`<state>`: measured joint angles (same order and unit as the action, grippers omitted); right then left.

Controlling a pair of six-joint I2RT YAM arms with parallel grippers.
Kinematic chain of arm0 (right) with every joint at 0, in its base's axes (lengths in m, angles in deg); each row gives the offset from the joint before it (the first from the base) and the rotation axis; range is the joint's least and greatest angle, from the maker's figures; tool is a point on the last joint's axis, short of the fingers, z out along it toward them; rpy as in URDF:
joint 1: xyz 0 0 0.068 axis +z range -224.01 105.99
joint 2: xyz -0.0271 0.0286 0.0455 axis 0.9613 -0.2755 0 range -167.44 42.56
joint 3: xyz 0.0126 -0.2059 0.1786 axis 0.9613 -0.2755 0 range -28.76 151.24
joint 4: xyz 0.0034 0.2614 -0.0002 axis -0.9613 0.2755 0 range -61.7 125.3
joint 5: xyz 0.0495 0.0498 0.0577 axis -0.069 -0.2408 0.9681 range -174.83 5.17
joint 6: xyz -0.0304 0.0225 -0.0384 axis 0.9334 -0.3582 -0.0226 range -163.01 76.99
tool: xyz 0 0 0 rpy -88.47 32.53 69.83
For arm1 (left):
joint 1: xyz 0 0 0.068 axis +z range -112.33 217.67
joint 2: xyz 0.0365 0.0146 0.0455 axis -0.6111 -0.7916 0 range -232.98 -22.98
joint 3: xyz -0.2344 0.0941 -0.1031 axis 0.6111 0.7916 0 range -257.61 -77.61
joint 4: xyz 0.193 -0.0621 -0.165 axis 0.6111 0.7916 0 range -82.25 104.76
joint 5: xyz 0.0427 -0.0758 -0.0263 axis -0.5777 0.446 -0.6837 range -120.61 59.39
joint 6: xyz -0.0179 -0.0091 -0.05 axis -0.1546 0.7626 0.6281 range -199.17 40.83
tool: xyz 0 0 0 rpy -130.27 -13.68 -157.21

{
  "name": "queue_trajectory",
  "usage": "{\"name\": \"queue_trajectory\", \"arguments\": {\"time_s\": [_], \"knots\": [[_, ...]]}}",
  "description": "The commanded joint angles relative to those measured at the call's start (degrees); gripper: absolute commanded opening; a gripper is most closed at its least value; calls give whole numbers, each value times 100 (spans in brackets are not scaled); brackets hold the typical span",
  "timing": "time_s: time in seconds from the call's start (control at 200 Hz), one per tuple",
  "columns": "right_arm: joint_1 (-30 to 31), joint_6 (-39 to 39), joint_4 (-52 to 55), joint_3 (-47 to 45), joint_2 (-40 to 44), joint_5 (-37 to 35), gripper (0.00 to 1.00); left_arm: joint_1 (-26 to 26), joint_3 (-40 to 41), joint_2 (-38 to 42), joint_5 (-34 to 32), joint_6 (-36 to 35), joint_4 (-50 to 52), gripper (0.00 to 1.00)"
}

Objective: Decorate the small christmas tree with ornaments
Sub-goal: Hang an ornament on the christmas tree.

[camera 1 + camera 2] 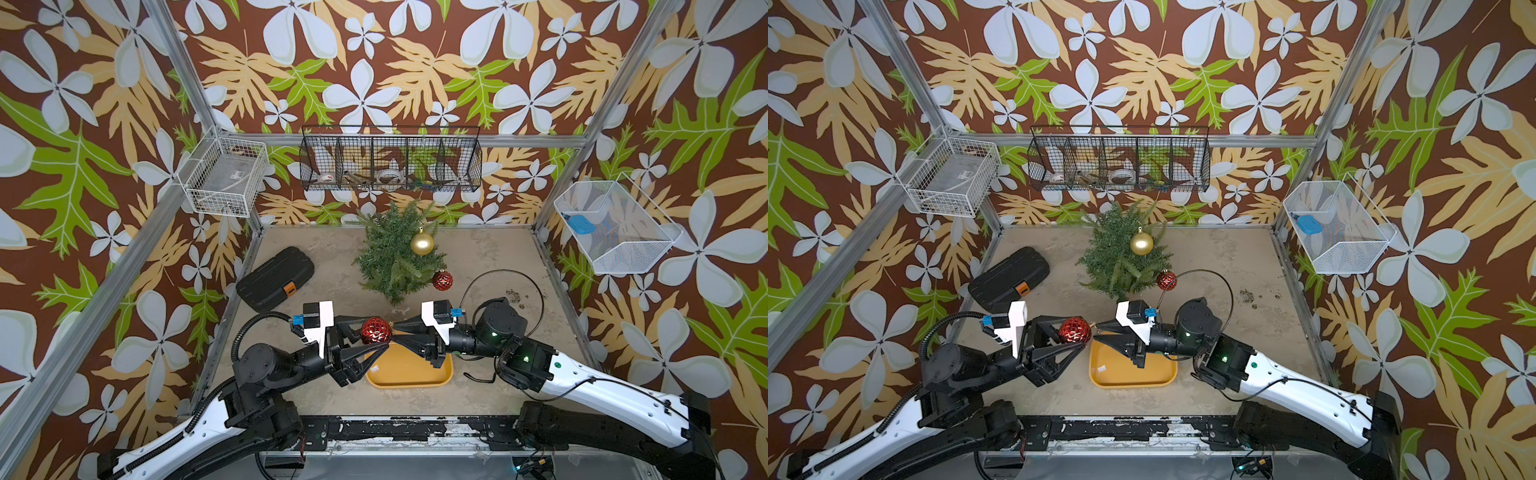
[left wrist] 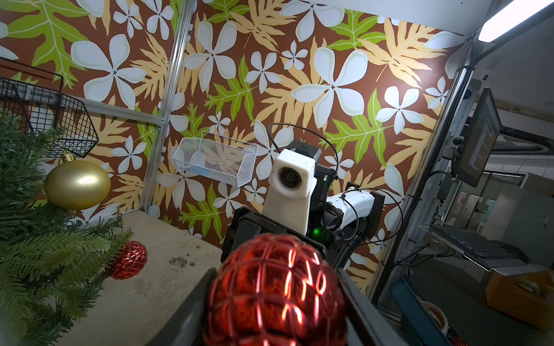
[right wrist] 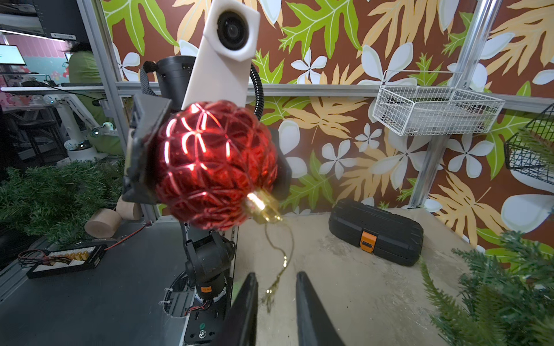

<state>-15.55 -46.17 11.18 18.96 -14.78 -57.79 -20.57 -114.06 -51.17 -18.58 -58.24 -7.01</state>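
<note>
My left gripper (image 1: 384,332) is shut on a faceted red ornament (image 1: 374,330) and holds it above the yellow tray (image 1: 411,372). In the left wrist view the ball (image 2: 275,293) fills the space between the fingers (image 2: 192,308). My right gripper (image 3: 275,274) faces it, open, and the ornament's thin gold string (image 3: 283,257) dangles from the cap (image 3: 263,206) into the gap between its fingertips, unpinched. The small christmas tree (image 1: 395,253) stands behind. A gold ornament (image 1: 422,243) and another red ornament (image 1: 442,280) hang on its right side.
A black case (image 1: 274,279) lies on the table to the left of the tree. A black wire basket (image 1: 390,160) hangs on the back wall just above the tree. White wire baskets hang on the left wall (image 1: 224,176) and the right wall (image 1: 615,226).
</note>
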Motion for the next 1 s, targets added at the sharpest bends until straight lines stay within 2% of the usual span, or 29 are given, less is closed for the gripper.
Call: {"name": "queue_trajectory", "arguments": {"time_s": [0.0,0.23,0.33,0.515,0.581,0.651,0.806,0.996], "knots": [[4,-75,-94,31,28,-10,21,-5,-12,2,-52,7,-79,45],[7,166,607,199,196,-596,3,-5,-12,-92,-515,166,191,43],[2,300,1142,306,268,-1026,0,0,-97,-332,-743,336,395,43],[-85,434,1835,549,216,-1616,0,27,-9,-635,-746,499,235,44],[-250,409,2027,639,173,-1626,0,152,65,-636,-712,576,183,45],[-461,360,2120,667,153,-1550,0,412,181,-623,-527,747,130,47],[-627,490,2398,842,-41,-1593,0,1254,499,-831,465,1427,-399,47],[-700,638,2611,1134,-321,-1743,0,1784,690,-1136,1131,1674,-924,47]]}}
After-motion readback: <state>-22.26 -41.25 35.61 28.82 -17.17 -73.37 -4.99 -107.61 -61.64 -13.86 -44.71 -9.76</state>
